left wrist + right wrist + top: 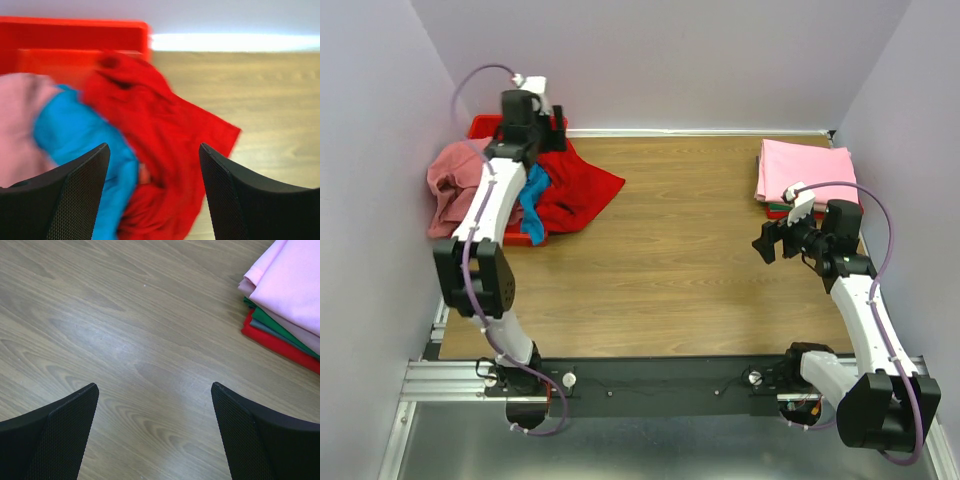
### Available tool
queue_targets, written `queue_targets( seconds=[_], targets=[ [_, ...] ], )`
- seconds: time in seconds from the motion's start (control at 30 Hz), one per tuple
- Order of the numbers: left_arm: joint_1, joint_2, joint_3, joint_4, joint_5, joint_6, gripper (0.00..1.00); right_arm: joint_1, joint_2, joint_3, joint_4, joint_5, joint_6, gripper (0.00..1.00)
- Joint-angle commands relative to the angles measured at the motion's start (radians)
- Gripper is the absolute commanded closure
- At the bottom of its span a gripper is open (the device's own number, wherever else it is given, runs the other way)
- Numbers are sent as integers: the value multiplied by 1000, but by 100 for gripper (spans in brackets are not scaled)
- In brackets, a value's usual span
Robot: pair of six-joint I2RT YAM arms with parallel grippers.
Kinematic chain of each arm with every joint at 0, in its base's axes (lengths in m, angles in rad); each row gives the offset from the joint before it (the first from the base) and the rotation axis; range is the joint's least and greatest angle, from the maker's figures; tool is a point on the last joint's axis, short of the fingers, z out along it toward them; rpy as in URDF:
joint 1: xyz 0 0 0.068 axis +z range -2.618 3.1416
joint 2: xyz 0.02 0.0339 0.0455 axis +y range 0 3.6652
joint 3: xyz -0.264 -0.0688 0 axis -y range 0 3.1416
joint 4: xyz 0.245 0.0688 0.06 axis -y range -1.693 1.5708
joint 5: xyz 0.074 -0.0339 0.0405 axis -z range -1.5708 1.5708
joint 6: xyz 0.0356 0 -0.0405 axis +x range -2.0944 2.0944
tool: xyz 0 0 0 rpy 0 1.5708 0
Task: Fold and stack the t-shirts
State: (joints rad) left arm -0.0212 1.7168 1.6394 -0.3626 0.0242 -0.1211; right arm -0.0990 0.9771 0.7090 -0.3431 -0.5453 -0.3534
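Observation:
A bright red t-shirt (582,190) (165,125) spills crumpled from the red bin onto the table at the far left. Beside it in the bin lie a teal blue t-shirt (533,196) (75,130) and a salmon pink t-shirt (455,185) (20,125). My left gripper (552,128) (154,146) hovers above these, open, with nothing between its fingers. At the far right sits a folded stack (805,170) with a light pink t-shirt (295,285) on top, and green (280,327) and red (285,346) edges below it. My right gripper (765,243) (154,385) stands open over bare wood, left of the stack.
The rigid red plastic bin (485,127) (75,35) stands in the far left corner against the wall. Pale walls close in the wooden table (690,250) on three sides. Both arm bases sit on the black rail at the near edge.

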Motion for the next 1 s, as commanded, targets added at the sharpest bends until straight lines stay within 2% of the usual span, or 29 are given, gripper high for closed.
queue_targets(
  seconds=[0.0, 0.2, 0.37, 0.47, 0.57, 0.6, 0.63, 0.8, 0.97],
  targets=[
    [-78, 137, 25, -114, -125, 40, 21, -1, 9, 0, -13, -15, -13, 0],
    [-137, 227, 36, -133, -286, 32, 21, -1, 18, 1, -13, -18, -15, 0],
    [-174, 314, 60, -160, -363, 23, 27, -2, 18, 1, -13, -15, -15, 0],
    [-187, 343, 68, -174, -379, 24, 41, -1, 18, 0, -13, -13, -15, 0],
    [-201, 330, 71, -168, -383, 26, 75, -1, 17, 0, -13, -13, -15, 0],
    [-206, 308, 71, -158, -386, 26, 97, -1, 17, 0, -13, -13, -16, 0],
    [-206, 296, 73, -153, -385, 28, 100, -1, 18, 0, -13, -15, -16, 0],
    [-206, 213, 135, -156, -397, 26, 100, -1, 15, 0, -11, -15, -15, 0],
    [-201, 48, 264, -124, -420, 3, 100, -2, 14, -2, -13, -12, -16, 0]
  ],
)
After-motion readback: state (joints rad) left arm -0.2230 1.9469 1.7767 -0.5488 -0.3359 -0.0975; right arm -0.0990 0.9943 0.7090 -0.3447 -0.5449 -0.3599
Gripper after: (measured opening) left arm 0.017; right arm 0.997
